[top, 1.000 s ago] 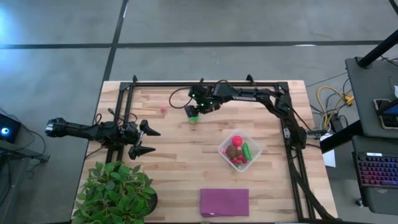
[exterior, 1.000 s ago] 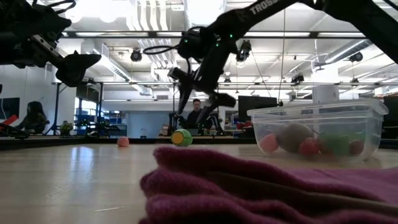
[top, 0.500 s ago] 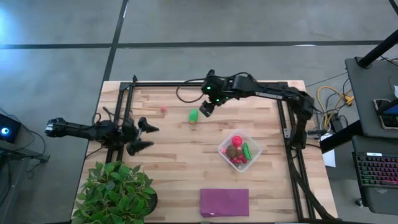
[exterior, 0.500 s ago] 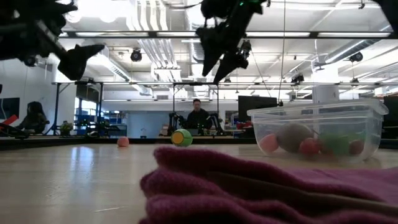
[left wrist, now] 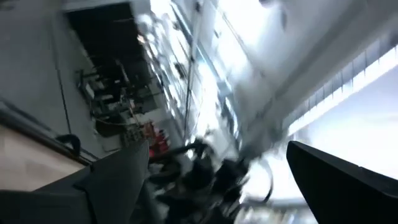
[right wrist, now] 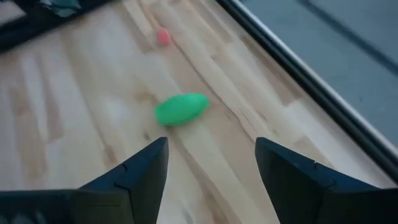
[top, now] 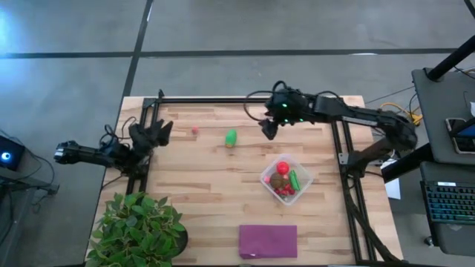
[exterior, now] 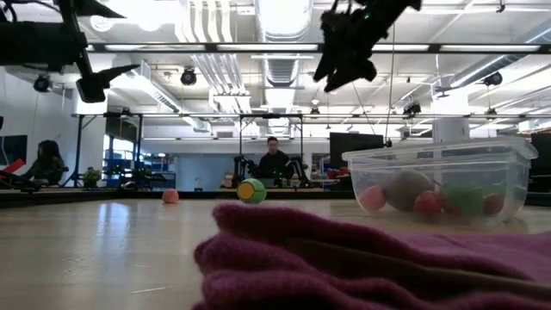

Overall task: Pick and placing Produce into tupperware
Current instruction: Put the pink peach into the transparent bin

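A green produce piece [top: 231, 138] lies on its side on the wooden table, far of the middle; it also shows in the right wrist view [right wrist: 181, 108] and the low view [exterior: 251, 190]. A tiny pink berry [top: 195, 130] lies to its left. The clear tupperware [top: 297, 194] at right of centre holds a red ball [top: 283, 167], a brown oval [top: 277, 180], a green piece [top: 294, 179] and berries. My right gripper [top: 267, 127] is open and empty, raised to the right of the green piece. My left gripper [top: 154, 130] is open and empty at the table's left edge.
A purple cloth [top: 267, 241] lies at the near edge and fills the low view's foreground [exterior: 362, 258]. A leafy potted plant [top: 137, 230] stands at the near left corner. A black frame [top: 245, 99] runs along the table's far, left and right sides.
My right gripper has risen from just over the green piece and gone toward the table's right edge; the green piece stays where it lay. My left gripper has drawn back toward the left and far edges and tipped upward.
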Controlling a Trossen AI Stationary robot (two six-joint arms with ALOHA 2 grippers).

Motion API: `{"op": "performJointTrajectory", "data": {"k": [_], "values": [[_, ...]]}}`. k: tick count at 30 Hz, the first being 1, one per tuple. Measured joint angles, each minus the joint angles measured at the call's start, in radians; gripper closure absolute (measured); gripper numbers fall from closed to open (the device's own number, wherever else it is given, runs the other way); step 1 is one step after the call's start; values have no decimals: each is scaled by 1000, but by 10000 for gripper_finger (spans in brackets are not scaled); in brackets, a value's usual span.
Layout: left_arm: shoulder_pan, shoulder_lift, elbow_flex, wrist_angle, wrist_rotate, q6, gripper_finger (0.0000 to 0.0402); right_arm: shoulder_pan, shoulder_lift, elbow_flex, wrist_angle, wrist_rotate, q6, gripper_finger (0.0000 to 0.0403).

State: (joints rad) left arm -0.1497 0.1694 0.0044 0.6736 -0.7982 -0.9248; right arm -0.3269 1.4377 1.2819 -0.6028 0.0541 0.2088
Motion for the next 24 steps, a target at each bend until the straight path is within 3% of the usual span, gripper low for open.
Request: {"op": "performJointTrajectory", "data": {"k": [5,10,13,20,24], "values": [[0,20,17,-8,29,191,35,-2,-106,-57,0,52,57,170],[0,70,109,-83,87,531,35,20,-210,-84,16,50,65,170],[0,120,179,-321,62,572,35,29,-240,-104,23,45,37,170],[0,301,436,-989,32,431,35,13,-253,-168,88,53,103,170],[2,431,628,-1244,33,579,35,14,-245,-212,156,52,134,170]]}}
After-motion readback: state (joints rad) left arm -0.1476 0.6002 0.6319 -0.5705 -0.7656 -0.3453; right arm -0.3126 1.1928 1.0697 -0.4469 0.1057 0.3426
